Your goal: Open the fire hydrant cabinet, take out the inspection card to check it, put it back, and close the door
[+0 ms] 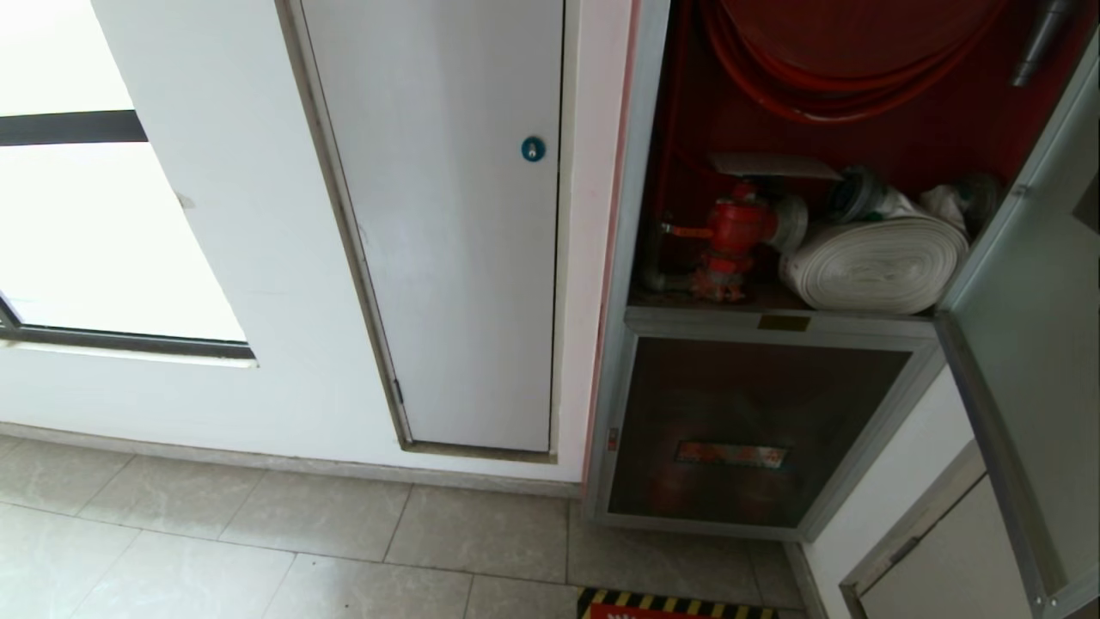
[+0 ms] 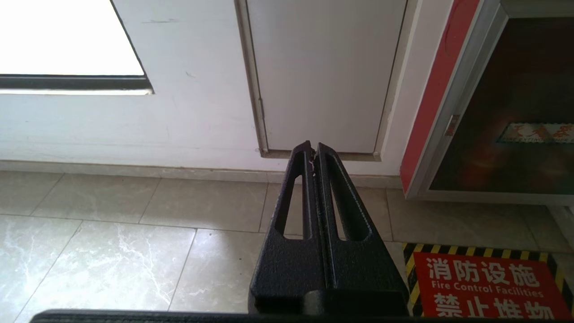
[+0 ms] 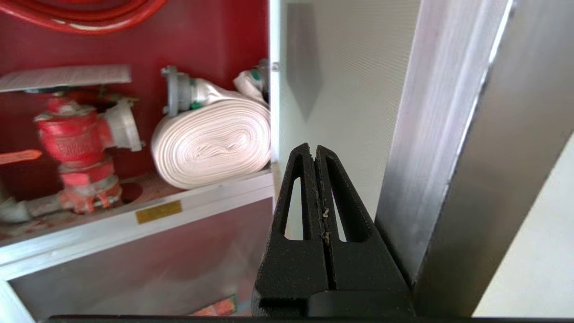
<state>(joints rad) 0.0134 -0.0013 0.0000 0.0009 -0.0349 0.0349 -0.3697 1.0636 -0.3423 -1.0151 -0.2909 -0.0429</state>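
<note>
The white plastered wall (image 1: 241, 172) and pale marbled floor tiles (image 1: 258, 550) fill the left of the head view. The fire hydrant cabinet (image 1: 632, 258), silver-framed and red inside, is seen at upper right, its frosted door (image 1: 1031, 344) swung open at the right edge. A flat white rolled hose (image 1: 876, 262) lies beside the red valve (image 1: 735, 232). The inspection card (image 1: 773, 165) rests above the valve. The right gripper (image 3: 314, 150) is pressed shut beside the door's brushed frame; the left gripper (image 2: 313, 147) is likewise closed, empty.

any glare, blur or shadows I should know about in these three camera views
Head view: the window is blown out white. Left wrist view: same window glare, floor tiles sharp. Right wrist view: hydrant valve slightly blurred; the right pincer casts a pointed shadow on the door.
</note>
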